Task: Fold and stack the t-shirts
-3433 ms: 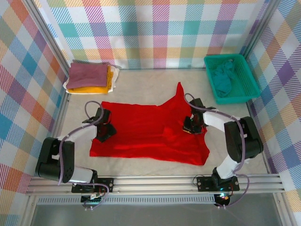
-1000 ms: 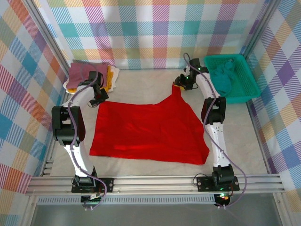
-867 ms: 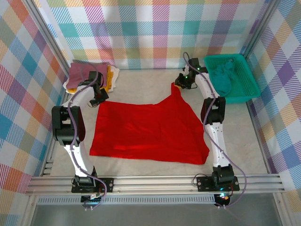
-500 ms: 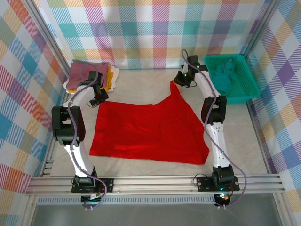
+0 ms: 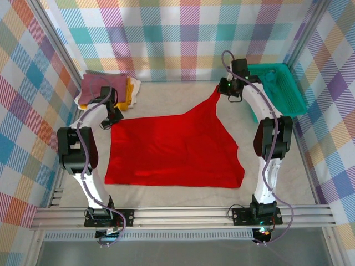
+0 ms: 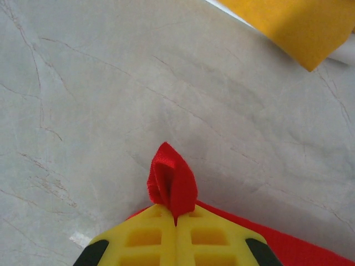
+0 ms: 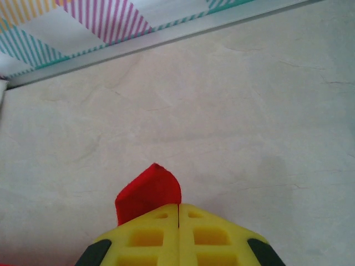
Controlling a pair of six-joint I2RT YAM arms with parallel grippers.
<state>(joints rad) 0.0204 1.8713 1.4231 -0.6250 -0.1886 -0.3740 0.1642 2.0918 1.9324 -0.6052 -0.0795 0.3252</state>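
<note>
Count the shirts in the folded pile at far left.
3 showing: a mauve shirt on top, a yellow shirt under it, a white edge lowest. More may be hidden beneath.

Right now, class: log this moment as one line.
red t-shirt: spread on table | left claw: shut on its far-left corner | right claw: shut on its far-right corner

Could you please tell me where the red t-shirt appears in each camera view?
Top external: red t-shirt spread mid-table, far corners gripped.
Left wrist: its corner pinched in left gripper.
Right wrist: its corner in right gripper.
Shared landmark: pale table.
</note>
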